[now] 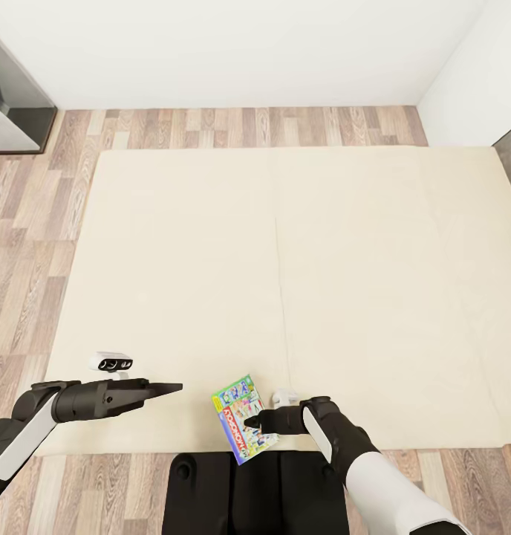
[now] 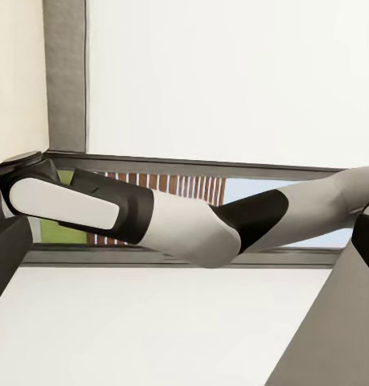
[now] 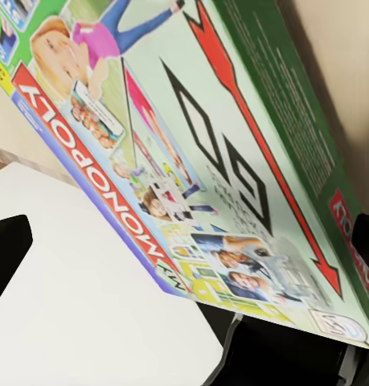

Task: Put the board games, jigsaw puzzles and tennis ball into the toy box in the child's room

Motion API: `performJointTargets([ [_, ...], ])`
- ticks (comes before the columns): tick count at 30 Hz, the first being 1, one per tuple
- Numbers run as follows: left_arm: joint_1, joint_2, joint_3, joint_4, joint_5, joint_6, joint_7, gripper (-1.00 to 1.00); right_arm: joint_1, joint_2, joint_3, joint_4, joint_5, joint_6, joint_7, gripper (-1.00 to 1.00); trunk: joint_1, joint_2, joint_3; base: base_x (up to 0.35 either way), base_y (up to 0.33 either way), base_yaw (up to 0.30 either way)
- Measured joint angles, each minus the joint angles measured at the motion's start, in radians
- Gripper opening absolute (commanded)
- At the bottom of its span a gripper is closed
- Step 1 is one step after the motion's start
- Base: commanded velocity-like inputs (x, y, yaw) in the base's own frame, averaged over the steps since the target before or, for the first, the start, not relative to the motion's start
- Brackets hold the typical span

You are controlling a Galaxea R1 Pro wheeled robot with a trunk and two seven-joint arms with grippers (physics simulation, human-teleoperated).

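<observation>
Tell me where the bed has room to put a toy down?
Nearly all of the bed is bare: the whole stretch from the Monopoly box up to the far edge by the wall, on both sides of the seam. It is crowded just at the near edge, where the right gripper meets the box.

Bed [image 1: 300,245]: matt cream cloth, smooth; floor [image 1: 33,223]: wood planks, grained. Monopoly box [image 1: 244,417]: printed card, slightly glossy.
</observation>
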Motion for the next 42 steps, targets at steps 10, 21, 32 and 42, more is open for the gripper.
performJointTargets([
  [10, 0.0, 0.0, 0.0, 0.0, -0.001, 0.0, 0.0, 1.0, 0.0, 0.0, -0.002, -0.01, -0.004, 0.009, 0.008, 1.0, 0.0, 0.0, -0.007, 0.0, 0.0, 0.0],
  [21, 0.001, 0.0, -0.001, 0.0, 0.0, 0.0, 0.0, 1.0, 0.0, 0.0, 0.0, -0.057, -0.002, 0.055, 0.029, 1.0, 0.0, 0.0, -0.008, 0.0, 0.0, 0.0],
  [32, 0.001, 0.0, -0.001, 0.0, -0.001, 0.0, 0.0, 1.0, 0.0, -0.007, 0.001, -0.061, 0.002, 0.01, 0.028, 1.0, 0.0, 0.0, -0.008, 0.0, 0.0, 0.0],
  [42, 0.001, -0.001, -0.001, 0.0, -0.002, 0.0, 0.0, 1.0, 0.001, -0.01, 0.001, -0.062, 0.0, 0.005, 0.033, 1.0, 0.0, 0.0, -0.008, 0.0, 0.0, 0.0],
])
